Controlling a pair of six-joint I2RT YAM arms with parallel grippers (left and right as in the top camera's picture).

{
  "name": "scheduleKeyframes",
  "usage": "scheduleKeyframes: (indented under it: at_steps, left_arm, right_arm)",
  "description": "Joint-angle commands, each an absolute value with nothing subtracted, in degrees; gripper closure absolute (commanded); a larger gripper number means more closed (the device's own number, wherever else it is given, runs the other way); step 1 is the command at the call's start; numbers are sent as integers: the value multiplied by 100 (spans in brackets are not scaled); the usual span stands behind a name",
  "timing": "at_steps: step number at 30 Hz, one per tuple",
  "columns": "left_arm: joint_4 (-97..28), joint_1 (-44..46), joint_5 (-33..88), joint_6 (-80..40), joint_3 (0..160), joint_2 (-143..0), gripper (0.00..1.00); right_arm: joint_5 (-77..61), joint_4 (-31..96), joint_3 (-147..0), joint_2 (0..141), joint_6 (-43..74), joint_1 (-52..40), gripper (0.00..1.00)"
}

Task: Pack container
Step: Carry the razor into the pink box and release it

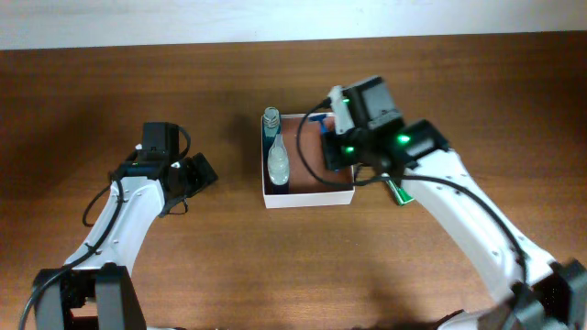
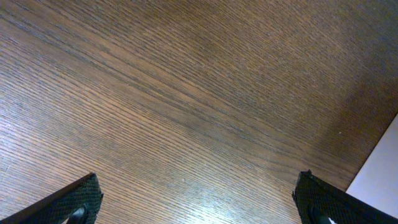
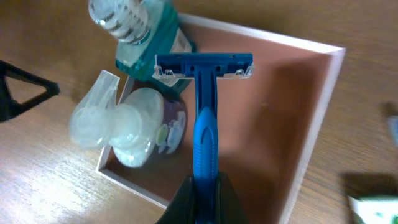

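Wooden table (image 1: pixel 220 266) carries the container (image 1: pixel 312 198) at its middle, a teal bottle (image 3: pixel 146 43) and a clear spray bottle (image 3: pixel 134 127) lined along one wall. Over it the right gripper (image 3: pixel 202 196) pinches a blue razor (image 3: pixel 204 106) by the handle end; released from up here it could bounce out, or its head could knock the bottles. Open floor lies on the far side from them, near the opposite wall, while the left gripper (image 2: pixel 196 202), fingers spread wide and empty, sits well apart.
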State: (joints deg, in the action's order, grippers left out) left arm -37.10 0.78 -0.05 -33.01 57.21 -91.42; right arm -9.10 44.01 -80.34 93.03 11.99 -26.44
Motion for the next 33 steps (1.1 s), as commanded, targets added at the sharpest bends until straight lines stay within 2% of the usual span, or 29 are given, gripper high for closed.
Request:
scheduleKeyframes:
  at_steps: [1, 17, 19, 20, 21, 22, 27, 33]
  left_arm:
    - [-3715, 69, -43, -3271, 5704, -9161, 1]
    - [-3715, 69, -43, -3271, 5704, -9161, 0]
    - [-3715, 69, -43, -3271, 5704, -9161, 0]
    - [-3712, 69, -43, -3271, 5704, -9161, 0]
    - [-3715, 69, -43, -3271, 5704, -9161, 0]
    - [-3715, 69, -43, -3271, 5704, -9161, 0]
    - [-3715, 69, -43, -3271, 5704, -9161, 0]
    - [-3715, 69, -43, -3271, 5704, -9161, 1]
  right_arm:
    - [-760, 4259, -8029, 9721, 1369, -2742, 96]
    - [-318, 3785, -8029, 10910, 1533, -2738, 96]
    - [-318, 3782, -8029, 10912, 1531, -2735, 87]
    - [-318, 3785, -8029, 10912, 1531, -2735, 77]
    - [-320, 3789, -8029, 10912, 1531, -2735, 71]
    - [-320, 3806, -8029, 10912, 1531, -2735, 68]
    - [-325, 4084, -8051, 10731, 1380, -2692, 61]
    - [-311, 5089, -8361, 9507, 840, -2399, 59]
